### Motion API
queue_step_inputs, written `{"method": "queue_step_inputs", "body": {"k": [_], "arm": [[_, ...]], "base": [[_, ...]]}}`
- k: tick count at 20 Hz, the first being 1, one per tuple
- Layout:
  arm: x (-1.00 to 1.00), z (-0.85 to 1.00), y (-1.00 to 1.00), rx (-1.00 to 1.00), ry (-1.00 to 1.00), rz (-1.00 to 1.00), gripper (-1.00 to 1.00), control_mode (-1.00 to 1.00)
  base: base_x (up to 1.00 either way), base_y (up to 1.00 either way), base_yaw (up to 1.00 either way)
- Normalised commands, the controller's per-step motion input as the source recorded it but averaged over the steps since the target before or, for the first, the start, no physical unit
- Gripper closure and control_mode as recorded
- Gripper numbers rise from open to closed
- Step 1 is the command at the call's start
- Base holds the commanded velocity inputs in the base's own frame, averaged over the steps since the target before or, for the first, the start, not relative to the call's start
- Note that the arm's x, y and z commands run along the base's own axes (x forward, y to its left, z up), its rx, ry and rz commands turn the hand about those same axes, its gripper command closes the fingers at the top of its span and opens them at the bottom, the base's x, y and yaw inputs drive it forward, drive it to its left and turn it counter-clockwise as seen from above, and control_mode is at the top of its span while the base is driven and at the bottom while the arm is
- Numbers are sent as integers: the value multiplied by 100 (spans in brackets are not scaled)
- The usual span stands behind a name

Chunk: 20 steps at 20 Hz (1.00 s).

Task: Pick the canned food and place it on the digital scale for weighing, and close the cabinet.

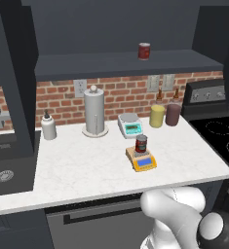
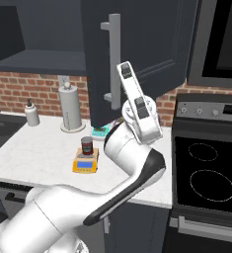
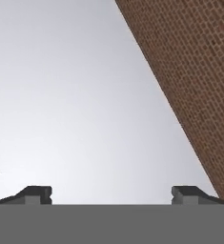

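The desk (image 1: 86, 168) is white with soft grey marble lines. Behind it runs a red brick wall (image 1: 121, 95) with white wall plugs (image 1: 80, 87).

The canned food (image 1: 141, 144) stands upright on the digital scale (image 1: 144, 160), near the front middle of the desk. The scale is yellow-orange with a blue display facing the front edge. In the right base view the can (image 2: 87, 146) sits on the same scale (image 2: 85, 163).

Just behind it is a white-grey scale (image 1: 130, 125) with a teal display. To its left stands a tall paper towel roll (image 1: 94, 113) on a round stand, and farther left a small white bottle (image 1: 48, 127). To the right of the white-grey scale stand a yellow cup (image 1: 157, 116) and a dark brownish cup (image 1: 173, 115), side by side near the wall.

A black stove top (image 2: 206, 170) with round ring marks lies to the right of the desk. A dark sink (image 1: 4, 170) is on the left.

Above the desk is the cabinet (image 2: 137, 44), dark charcoal-blue. Its door stands open, swung out toward the room, with a long grey bar handle (image 2: 112, 64). On the shelf (image 1: 125, 63) inside stands a brighter red can (image 1: 144, 50).

The arm reaches up beside the open door in the right base view. In the hand view the gripper (image 3: 112, 193) has its two dark tips far apart, so it is wide and holds nothing. It looks at a plain pale surface and a slanting stretch of brick wall.
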Motion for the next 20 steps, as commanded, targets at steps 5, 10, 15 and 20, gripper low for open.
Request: {"method": "queue_step_inputs", "body": {"k": [5, 10, 15, 20], "arm": [[-55, -11, 80, -38, 14, -3, -100, -100], [-25, -33, 97, -46, 20, -3, -100, -100], [15, 3, 98, -31, 14, -4, -100, -100], [96, 51, 38, -16, 42, -15, -100, -100]], "base": [[0, 0, 0], [0, 0, 0], [0, 0, 0], [0, 0, 0]]}}
